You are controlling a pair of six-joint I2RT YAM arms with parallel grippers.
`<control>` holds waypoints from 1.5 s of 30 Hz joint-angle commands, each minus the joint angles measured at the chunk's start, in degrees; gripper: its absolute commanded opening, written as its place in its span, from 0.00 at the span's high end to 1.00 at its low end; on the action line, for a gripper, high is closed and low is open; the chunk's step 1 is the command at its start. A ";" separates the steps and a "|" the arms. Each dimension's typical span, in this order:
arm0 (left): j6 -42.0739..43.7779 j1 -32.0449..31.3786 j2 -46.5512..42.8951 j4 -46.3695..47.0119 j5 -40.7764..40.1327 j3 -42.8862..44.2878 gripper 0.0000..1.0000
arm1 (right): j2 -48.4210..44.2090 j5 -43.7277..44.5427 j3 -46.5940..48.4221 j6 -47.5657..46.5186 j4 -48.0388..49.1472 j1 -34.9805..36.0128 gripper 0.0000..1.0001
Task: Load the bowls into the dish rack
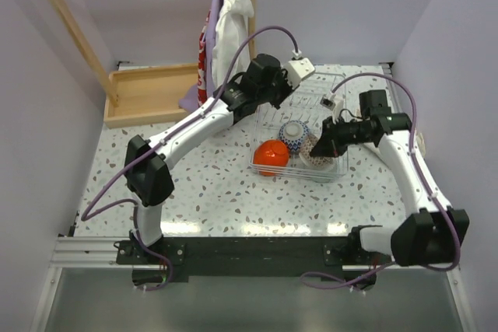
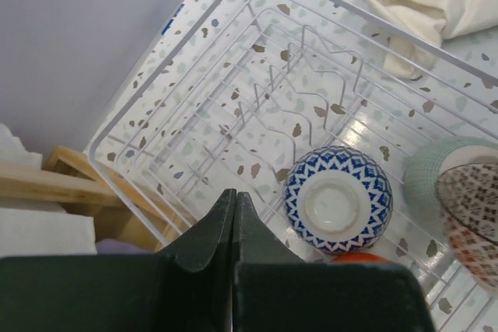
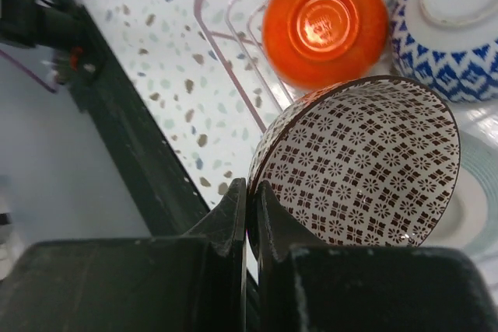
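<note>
speckled surface carrying dish rack, centre right | orange bowl, blue-patterned bowl upside down at rack's lower end | brown-patterned bowl tilted, rim clamped in right gripper | left gripper together, empty, above rack

the left arm and right arm are slim white-shelled links between bulky matte black joint housings. a thin purple cable loops along each. both stand on a black metal base rail. the left gripper and right gripper have matte black tapering fingers.
</note>
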 commanded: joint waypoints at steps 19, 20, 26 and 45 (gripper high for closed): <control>11.05 -2.40 -10.52 10.00 4.99 -18.92 1.00 | 30.56 -28.52 10.18 -30.55 -29.39 -9.80 1.00; 11.83 -2.40 -11.04 10.18 4.90 -19.63 1.00 | 31.54 -28.17 10.45 -31.53 -30.10 -10.42 1.00; 15.34 -2.40 -11.75 5.54 10.84 -20.07 1.00 | 36.46 -28.52 10.80 -38.21 -34.24 -11.21 1.00; 26.52 -4.15 -7.19 -5.64 29.41 -23.68 1.00 | 39.19 -23.16 12.29 -38.48 -33.36 -13.50 0.97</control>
